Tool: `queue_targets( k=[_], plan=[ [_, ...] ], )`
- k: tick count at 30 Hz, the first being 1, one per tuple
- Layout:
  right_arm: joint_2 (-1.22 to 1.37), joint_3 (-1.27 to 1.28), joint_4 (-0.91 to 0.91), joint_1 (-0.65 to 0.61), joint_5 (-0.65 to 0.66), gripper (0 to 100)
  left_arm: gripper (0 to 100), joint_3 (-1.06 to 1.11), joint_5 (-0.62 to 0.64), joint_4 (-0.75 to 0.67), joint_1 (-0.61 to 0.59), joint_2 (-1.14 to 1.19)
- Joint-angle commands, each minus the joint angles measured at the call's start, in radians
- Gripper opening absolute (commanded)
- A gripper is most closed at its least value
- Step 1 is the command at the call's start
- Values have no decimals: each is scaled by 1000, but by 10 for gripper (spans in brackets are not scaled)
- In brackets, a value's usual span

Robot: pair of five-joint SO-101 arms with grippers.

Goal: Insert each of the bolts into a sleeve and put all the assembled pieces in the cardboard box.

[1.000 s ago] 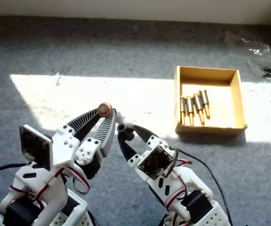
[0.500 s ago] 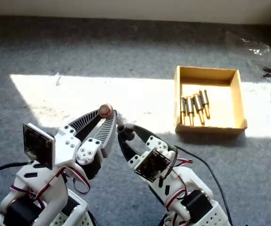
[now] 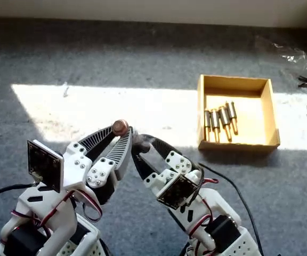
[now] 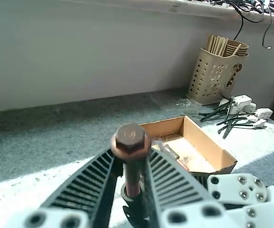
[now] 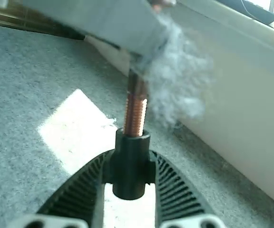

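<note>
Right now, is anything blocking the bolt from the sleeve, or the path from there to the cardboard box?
Nothing visible. The bolt, in the left gripper, has its threaded end in the sleeve that the right gripper holds. Between them and the cardboard box lies bare carpet.

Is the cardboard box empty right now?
No, several bolt-and-sleeve pieces lie side by side on the floor of the cardboard box.

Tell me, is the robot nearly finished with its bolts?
Nearly, it seems. Several assembled pieces lie in the cardboard box. The left gripper holds a bolt whose threaded end is partly inside the sleeve in the right gripper. Left to do: push it home and box it.
</note>
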Motion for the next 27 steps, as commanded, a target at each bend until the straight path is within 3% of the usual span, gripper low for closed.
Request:
queue_targets(
  k=[1, 7, 16, 27],
  plan=[
    [-15, -18, -33, 4, 5, 5, 7, -5, -23, 0, 4, -1],
    [-15, -21, -33, -1, -78, 5, 7, -5, -23, -3, 4, -1],
    [-15, -41, -31, 1, -86, 5, 7, 145, -25, -68, -4, -1],
    [-15, -42, -31, 2, -86, 5, 7, 162, -28, -78, -2, -1]
  ],
)
